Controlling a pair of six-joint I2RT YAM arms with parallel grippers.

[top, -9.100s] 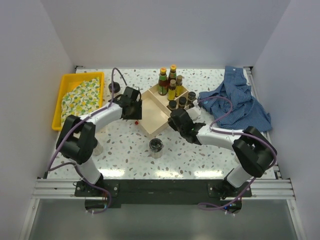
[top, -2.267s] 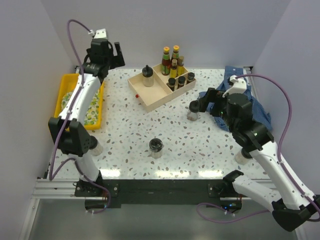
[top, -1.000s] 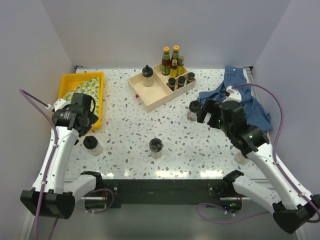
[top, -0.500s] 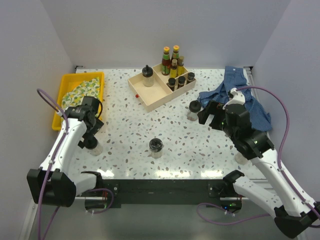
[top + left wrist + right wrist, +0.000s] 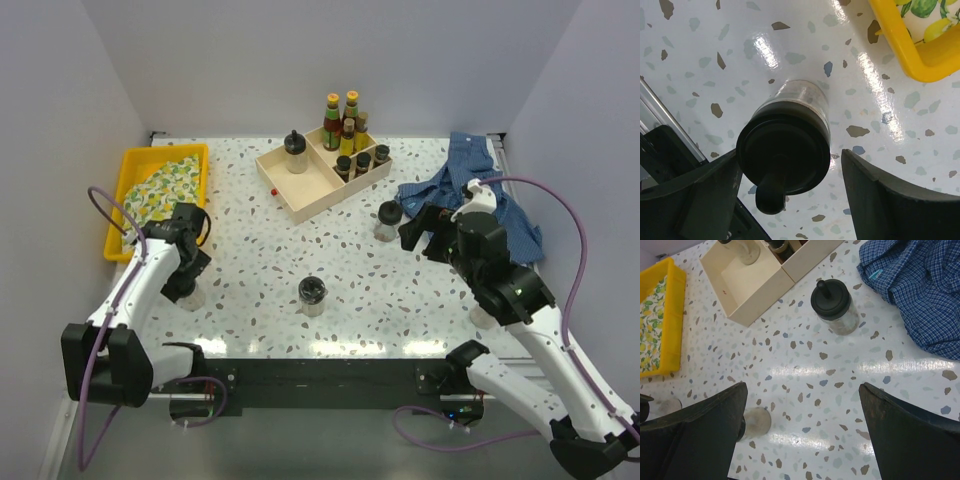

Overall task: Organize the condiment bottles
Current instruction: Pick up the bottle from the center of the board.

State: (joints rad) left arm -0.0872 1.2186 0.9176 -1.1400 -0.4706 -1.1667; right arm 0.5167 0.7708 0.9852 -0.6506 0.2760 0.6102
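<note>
A squat clear jar with a black knobbed lid (image 5: 783, 150) stands on the table at the front left. My left gripper (image 5: 790, 152) is open around it: the left finger is against the lid, while a gap shows at the right finger (image 5: 885, 195). From above, the left gripper (image 5: 183, 270) covers this jar (image 5: 186, 293). My right gripper (image 5: 802, 385) hangs open and empty above the table, near a second jar (image 5: 834, 307). A third jar (image 5: 312, 295) stands mid-table. Slim sauce bottles (image 5: 342, 128), small dark-capped ones (image 5: 363, 160) and a jar (image 5: 294, 152) stand in the wooden box (image 5: 312, 195).
A yellow tray (image 5: 133, 165) holding a lemon-print cloth sits at the left. A crumpled blue checked shirt (image 5: 470, 185) lies at the right, close to my right gripper (image 5: 420, 227). Another jar (image 5: 483, 317) is partly hidden behind the right arm.
My left arm has swung in and moved over the front-left jar, and its jaws have narrowed around the lid. The right arm has risen and moved to the right, and its jaws have opened.
</note>
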